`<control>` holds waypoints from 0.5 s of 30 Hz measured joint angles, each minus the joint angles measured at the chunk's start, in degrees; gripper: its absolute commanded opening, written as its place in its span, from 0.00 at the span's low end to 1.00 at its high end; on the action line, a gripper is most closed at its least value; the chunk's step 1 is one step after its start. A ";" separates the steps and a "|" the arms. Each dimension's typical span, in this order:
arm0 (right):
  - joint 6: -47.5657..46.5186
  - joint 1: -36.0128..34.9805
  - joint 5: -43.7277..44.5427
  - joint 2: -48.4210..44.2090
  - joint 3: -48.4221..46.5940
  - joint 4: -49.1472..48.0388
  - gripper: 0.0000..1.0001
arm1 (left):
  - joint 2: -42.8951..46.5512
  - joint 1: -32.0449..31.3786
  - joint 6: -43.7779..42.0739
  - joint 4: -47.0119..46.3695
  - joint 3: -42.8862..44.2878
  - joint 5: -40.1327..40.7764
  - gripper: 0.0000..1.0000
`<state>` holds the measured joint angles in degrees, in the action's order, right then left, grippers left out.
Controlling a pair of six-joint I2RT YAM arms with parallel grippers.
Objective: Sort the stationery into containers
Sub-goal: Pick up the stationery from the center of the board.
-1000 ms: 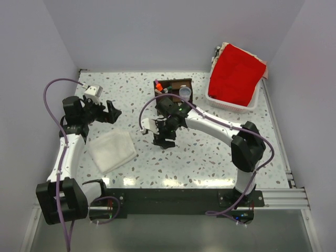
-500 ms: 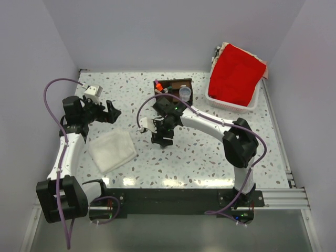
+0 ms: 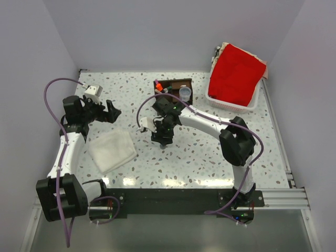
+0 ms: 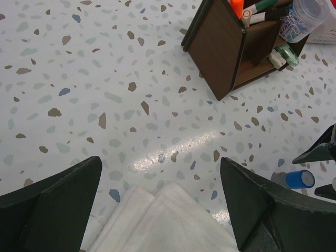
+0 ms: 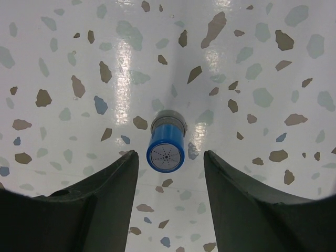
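Right gripper point(image 5: 170, 157) jaws are held half-wide, one blue-capped grey stick point(image 5: 166, 151) between the fingers point(image 5: 105, 199), gaps seen either side. One wooden organizer point(image 4: 215, 52) is noted beyond; open tabletop point(image 5: 262, 52) lies all around.

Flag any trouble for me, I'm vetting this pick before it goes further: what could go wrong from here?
The blue-capped stick lies between the right gripper's open jaws but nearer one finger; that finger may touch first and roll the round stick away. The organizer already looks crowded with the highlighter and pens, so dropping the stick in could snag.
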<state>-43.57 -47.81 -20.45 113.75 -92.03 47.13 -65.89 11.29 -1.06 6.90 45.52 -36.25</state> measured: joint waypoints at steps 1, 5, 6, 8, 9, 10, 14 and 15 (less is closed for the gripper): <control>-0.04 0.00 0.00 0.13 0.00 0.00 0.53 | -0.02 0.02 0.00 0.00 0.00 0.00 1.00; -0.17 0.00 0.00 0.42 0.00 0.04 0.50 | -0.04 0.09 0.15 -0.02 0.00 0.00 1.00; -0.17 0.00 0.00 0.42 0.00 0.02 0.49 | -0.07 0.13 0.46 -0.04 0.00 0.00 1.00; -0.20 0.00 0.00 0.42 0.00 0.00 0.46 | -0.17 0.26 0.96 -0.02 0.00 0.00 1.00; -0.20 0.00 0.00 0.42 0.00 0.00 0.44 | -0.22 0.33 1.09 -0.04 0.00 0.00 1.00; -0.17 0.00 0.00 0.42 0.00 0.00 0.43 | -0.24 0.33 1.38 -0.04 0.00 0.00 1.00; -0.13 0.00 0.02 0.42 0.00 -0.02 0.41 | -0.28 0.33 1.53 -0.04 0.00 -0.02 1.00; -0.13 0.00 0.02 0.42 0.00 -0.02 0.38 | -0.28 0.33 1.53 -0.07 0.00 -0.02 1.00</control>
<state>-43.70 -47.81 -20.43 114.17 -92.03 47.11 -66.17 11.62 0.47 6.83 45.52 -36.27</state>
